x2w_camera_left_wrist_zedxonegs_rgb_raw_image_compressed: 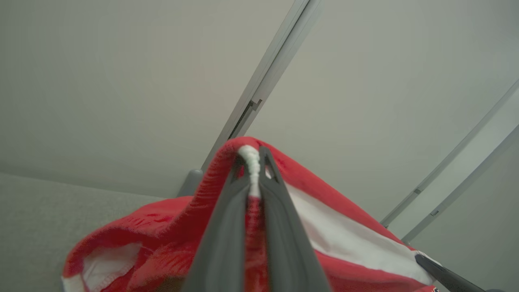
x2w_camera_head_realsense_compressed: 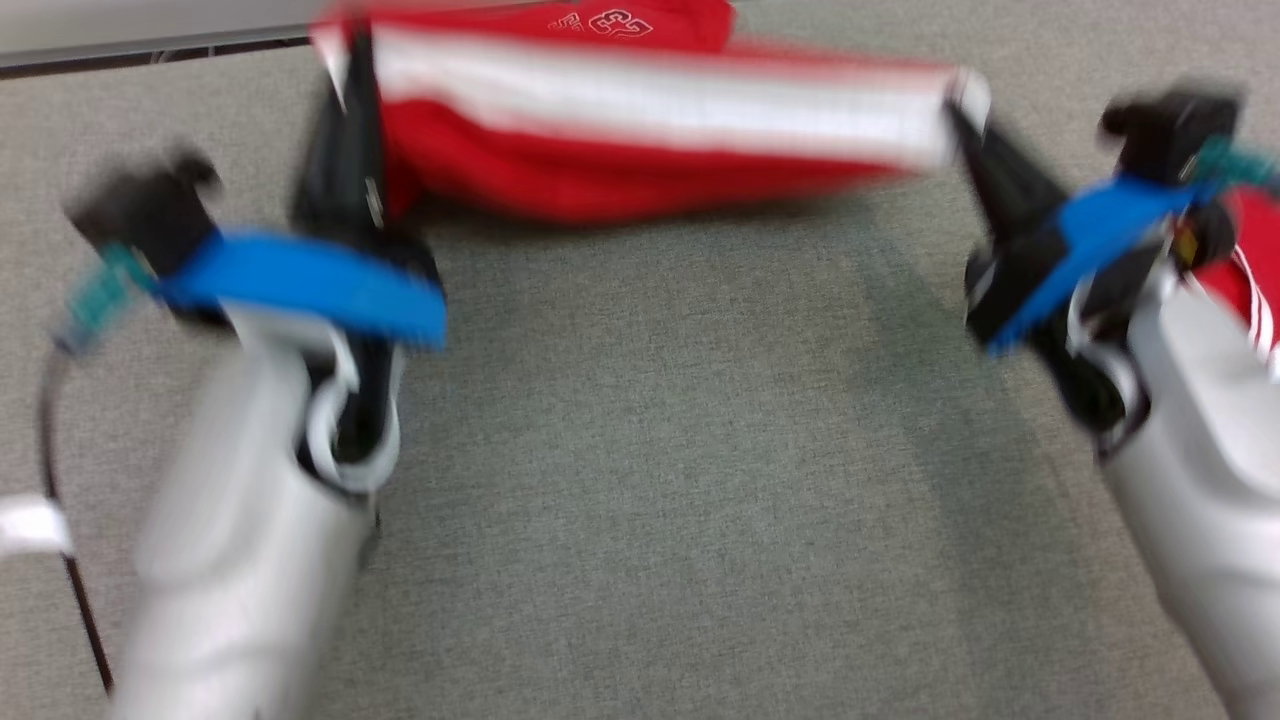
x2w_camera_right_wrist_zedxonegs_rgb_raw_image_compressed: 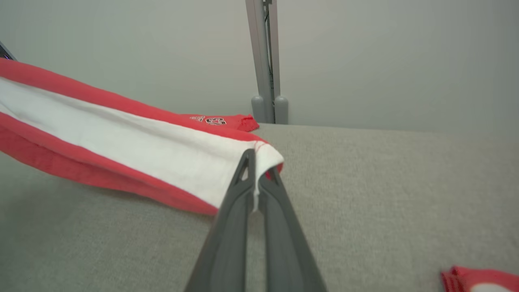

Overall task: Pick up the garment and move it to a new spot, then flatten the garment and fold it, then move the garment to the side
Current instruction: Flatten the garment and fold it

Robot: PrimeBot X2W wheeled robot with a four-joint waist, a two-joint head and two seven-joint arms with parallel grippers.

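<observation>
The garment is red with a wide white band and a small number print. It hangs stretched between my two grippers above the grey table, its lower red part sagging toward the surface. My left gripper is shut on its left end; in the left wrist view the garment is pinched between the dark fingers of my left gripper. My right gripper is shut on the white right corner, and the right wrist view has that gripper biting the edge of the garment.
The grey fabric-covered table spreads below and in front. A second red and white piece of cloth lies at the right edge, behind my right arm, and again as cloth low in the right wrist view. A pale wall with metal posts stands behind.
</observation>
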